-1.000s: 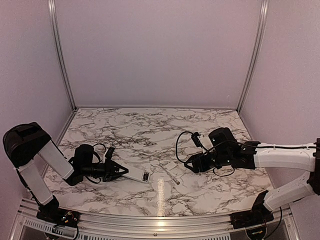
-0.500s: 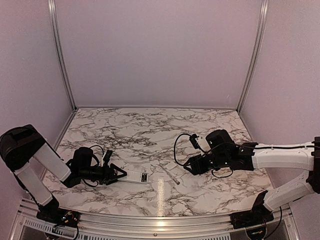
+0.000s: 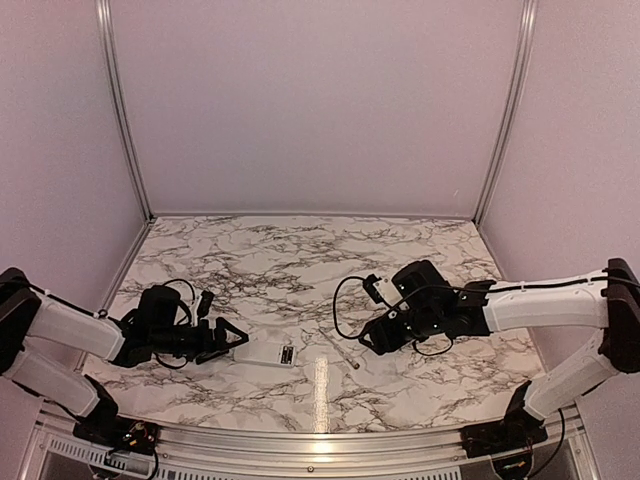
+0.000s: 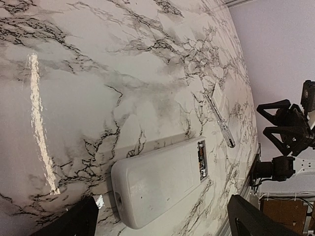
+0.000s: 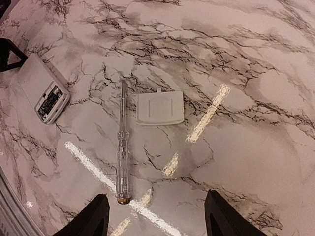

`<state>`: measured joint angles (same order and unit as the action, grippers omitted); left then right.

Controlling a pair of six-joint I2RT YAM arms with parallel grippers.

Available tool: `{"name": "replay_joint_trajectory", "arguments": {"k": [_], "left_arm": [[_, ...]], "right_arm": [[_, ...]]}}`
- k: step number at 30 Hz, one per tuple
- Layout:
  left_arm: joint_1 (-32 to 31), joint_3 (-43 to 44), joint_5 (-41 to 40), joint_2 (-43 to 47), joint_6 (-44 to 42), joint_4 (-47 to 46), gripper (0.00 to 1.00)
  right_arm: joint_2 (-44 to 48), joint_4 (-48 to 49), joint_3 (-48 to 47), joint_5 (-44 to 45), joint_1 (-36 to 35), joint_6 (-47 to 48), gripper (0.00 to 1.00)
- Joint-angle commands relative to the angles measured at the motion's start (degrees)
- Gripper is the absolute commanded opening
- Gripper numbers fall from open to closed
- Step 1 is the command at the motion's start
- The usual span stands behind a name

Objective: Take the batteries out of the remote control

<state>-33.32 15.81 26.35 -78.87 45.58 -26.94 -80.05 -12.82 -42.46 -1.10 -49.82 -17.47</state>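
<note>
The remote control (image 3: 268,352) (image 4: 157,184) (image 5: 42,88) is a flat white bar lying on the marble table. Its open recess (image 4: 202,160) (image 5: 51,101) faces up at the end away from my left arm. Dark and metallic bits show inside, but I cannot make out separate batteries. My left gripper (image 3: 225,340) (image 4: 162,201) is open, its fingers standing either side of the remote's near end without touching it. My right gripper (image 3: 372,340) (image 5: 156,196) is open and holds nothing. It hovers beside the screwdriver's handle end.
A long clear screwdriver (image 3: 340,350) (image 4: 220,120) (image 5: 121,142) lies between the remote and the right gripper. The small white cover piece (image 5: 160,108) rests just beside its shaft. The table's metal front edge (image 3: 320,440) runs close in front of both arms.
My left gripper has opened, let go of the remote and drawn back to the left; the remote now lies flat. My right gripper has moved left and down, closer to the screwdriver.
</note>
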Motion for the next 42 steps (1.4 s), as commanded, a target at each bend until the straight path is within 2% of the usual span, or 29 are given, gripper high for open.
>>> {"name": "replay_joint_trajectory", "arguments": {"k": [1, 8, 15, 19, 37, 42], "left_arm": [[0.19, 1.71, -7.29, 3.81, -3.09, 15.95, 0.99], [0.19, 7.46, -13.15, 9.22, -7.02, 25.33, 0.99], [0.19, 10.56, -15.21, 10.47, -10.36, 29.81, 0.98], [0.19, 10.68, -15.84, 11.16, -11.29, 30.43, 0.98], [0.19, 10.07, -17.37, 12.03, -13.35, 30.58, 0.96], [0.19, 10.16, -17.56, 11.27, -13.46, 30.05, 0.95]], "right_arm": [[-1.37, -3.45, -3.9, 3.33, -1.18, 2.17, 0.66], [-6.12, -8.67, -9.18, 4.69, -3.84, 4.73, 0.66], [-10.1, -7.81, -10.06, 3.33, -6.77, 3.55, 0.59], [-13.66, -8.85, -11.0, 2.86, -9.61, 3.55, 0.54], [-18.77, -7.2, -10.1, 1.8, -9.68, 4.56, 0.42], [-21.99, -8.83, -11.96, 3.79, -11.74, 6.38, 0.39]]}}
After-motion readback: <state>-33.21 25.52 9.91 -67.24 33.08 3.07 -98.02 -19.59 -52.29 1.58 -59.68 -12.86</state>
